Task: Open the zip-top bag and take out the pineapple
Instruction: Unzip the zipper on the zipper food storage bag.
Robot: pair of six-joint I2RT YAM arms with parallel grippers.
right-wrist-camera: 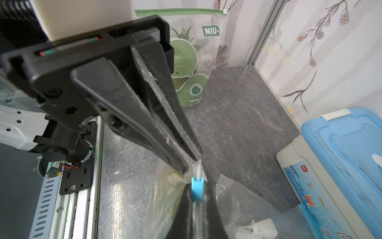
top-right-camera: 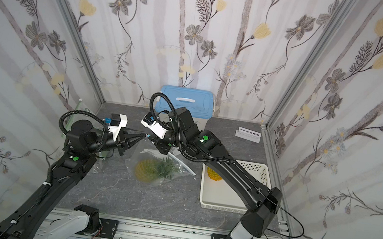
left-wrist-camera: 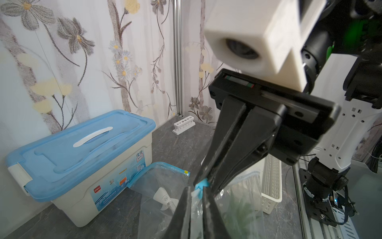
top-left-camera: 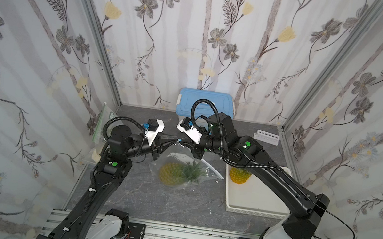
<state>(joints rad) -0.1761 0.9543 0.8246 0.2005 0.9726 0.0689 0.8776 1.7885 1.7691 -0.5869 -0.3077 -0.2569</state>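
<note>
Clear bag (top-left-camera: 172,157) pinched by right end effector (top-left-camera: 180,145); pineapple (top-left-camera: 172,177) inside, below.

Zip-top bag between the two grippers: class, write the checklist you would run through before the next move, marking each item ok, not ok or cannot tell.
1. Right gripper shut on the small blue plastic zip slider: ok.
2. Left gripper pinching the clear plastic zip-top bag at its top edge: cannot tell; its fingers look slightly apart.
3. Zip slid open: cannot tell.
4. Yellow pineapple with green crown out of the bag: not ok, inside.
5. Room in the white slotted plastic basket: ok; a second yellow pineapple sits only at its far end.
</note>
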